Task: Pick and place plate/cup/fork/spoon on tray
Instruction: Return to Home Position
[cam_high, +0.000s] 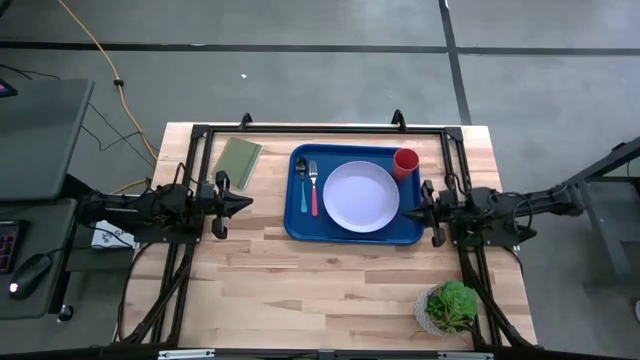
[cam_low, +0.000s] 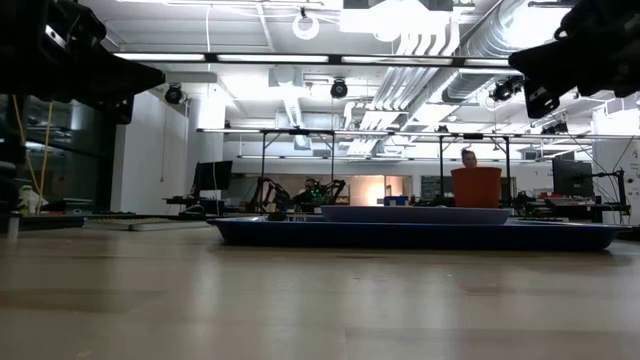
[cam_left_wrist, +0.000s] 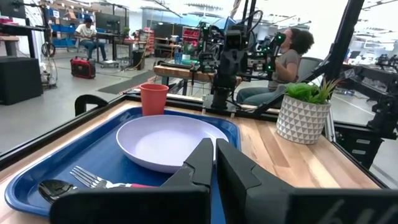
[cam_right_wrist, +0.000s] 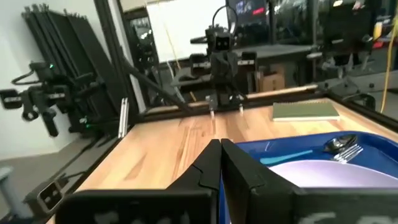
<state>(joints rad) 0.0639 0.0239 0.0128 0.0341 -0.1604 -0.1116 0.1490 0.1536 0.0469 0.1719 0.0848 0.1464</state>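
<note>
Wooden tabletop, seen from overhead: at left, the left gripper hovers off the tray's left edge, clear of everything. Its fingers are pressed together w/ nothing btwn them, as the left wrist view confirms. Beyond it, toward the table's far edge, lies a flat olive-green rectangle, beside but not touching the blue tray. All four place-setting items sit inside the tray. The teal-handled spoon lies nearest the left rim, and the pink-handled fork lies right next to it and parallel. The pale plate sits at centre, w/ the red cup upright in the far right corner, close to the plate's rim. Opp. the left arm, the right gripper hangs over the tray's right edge, fingers likewise closed and empty. Near the table's front right corner stands a leafy potted plant, well apart from the tray.
</note>
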